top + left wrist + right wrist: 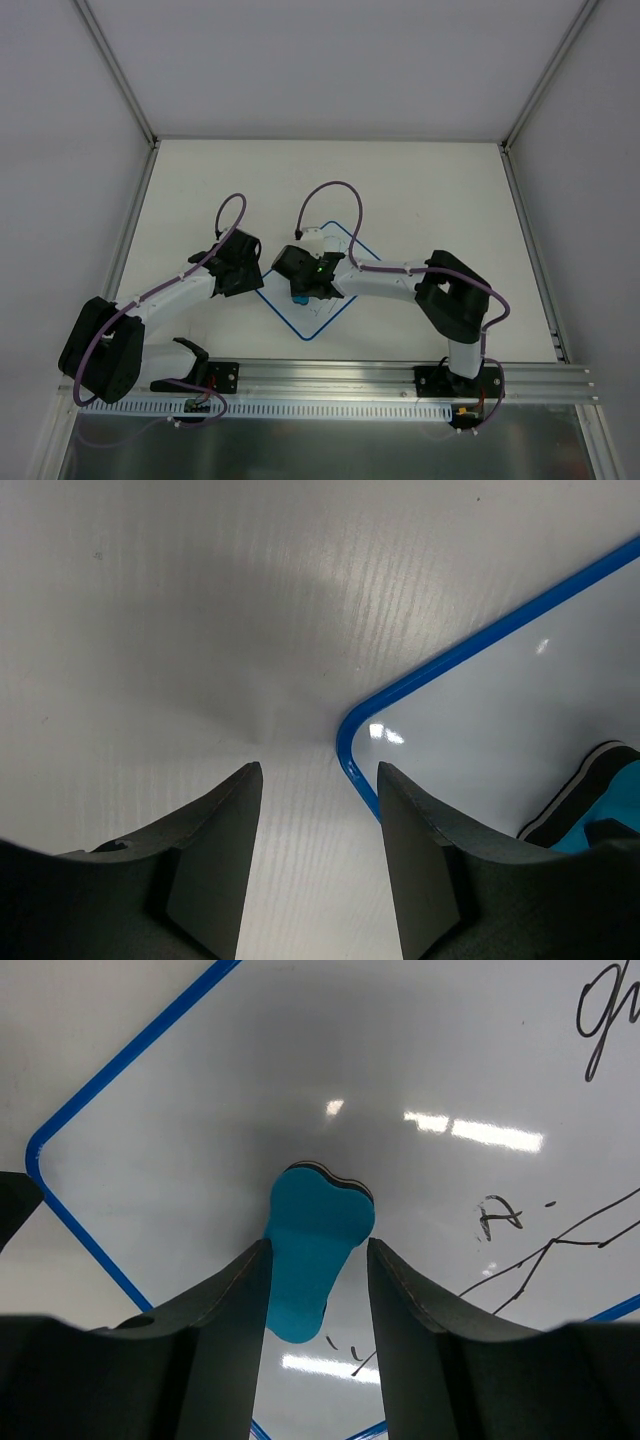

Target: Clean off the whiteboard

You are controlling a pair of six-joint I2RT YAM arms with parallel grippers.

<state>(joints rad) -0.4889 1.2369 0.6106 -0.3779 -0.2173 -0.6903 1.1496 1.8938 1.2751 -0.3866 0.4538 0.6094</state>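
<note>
The whiteboard (316, 316), white with a thin blue border, lies cornerwise on the table. In the right wrist view the whiteboard (450, 1060) bears dark scribbles (545, 1250) on its right part, and its left part is clean. My right gripper (318, 1245) is part open at the blue eraser (315, 1260), which rests on the board. The eraser also shows in the top view (299, 297) and the left wrist view (600, 790). My left gripper (318, 770) is open and empty at the board's rounded left corner (350, 742), low over the table; in the top view it (252, 278) is left of the board.
A slotted aluminium rail (400, 380) runs along the near edge with both arm bases on it. White enclosure walls and metal posts (118, 70) bound the table. Purple cables (340, 190) loop above both wrists.
</note>
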